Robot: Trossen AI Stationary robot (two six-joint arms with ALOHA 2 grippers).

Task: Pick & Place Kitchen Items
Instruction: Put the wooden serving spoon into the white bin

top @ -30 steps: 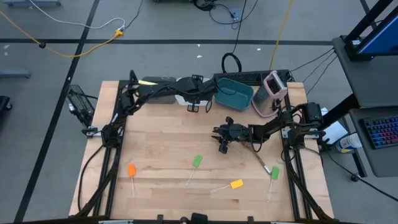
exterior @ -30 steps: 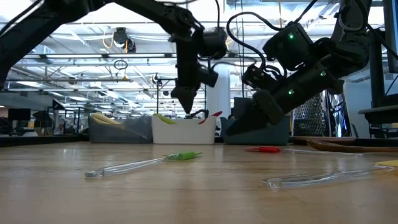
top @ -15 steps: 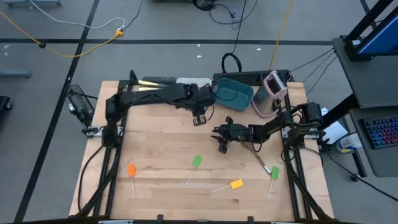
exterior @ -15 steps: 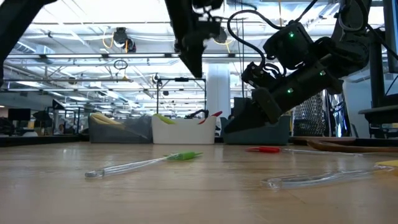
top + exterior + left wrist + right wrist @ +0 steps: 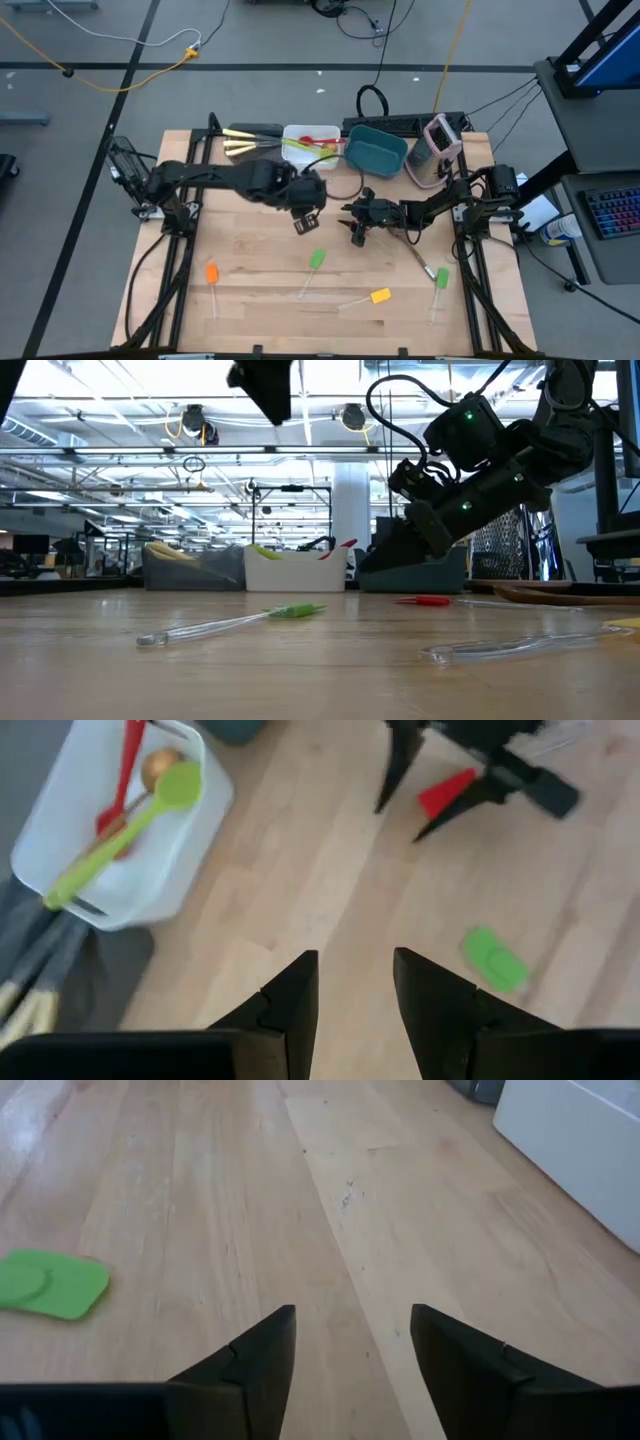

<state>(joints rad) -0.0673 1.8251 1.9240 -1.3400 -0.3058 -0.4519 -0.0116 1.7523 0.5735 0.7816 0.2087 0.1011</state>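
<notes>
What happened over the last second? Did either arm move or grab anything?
The left end effector drew back from over the white tub toward the table's middle, open and empty. The right end effector kept its place low over the table, beside the red spatula; its fingers now stand apart and hold nothing. The green spatula, yellow spatula, orange spatula and the tubs stayed put.

Table [image 5: 250,260]: pale wood planks, smooth, faint sheen, visible grain. White tub [image 5: 150,870]: smooth plastic, semi-gloss. Green spoon [image 5: 130,835] and red spoon [image 5: 122,775] inside: matt plastic. Green spatula [image 5: 240,620]: clear glossy handle, matt green head. Left gripper [image 5: 352,995] fingers [image 5: 290,995]: matt black plastic. Teal tub [image 5: 376,150]: smooth plastic.
</notes>
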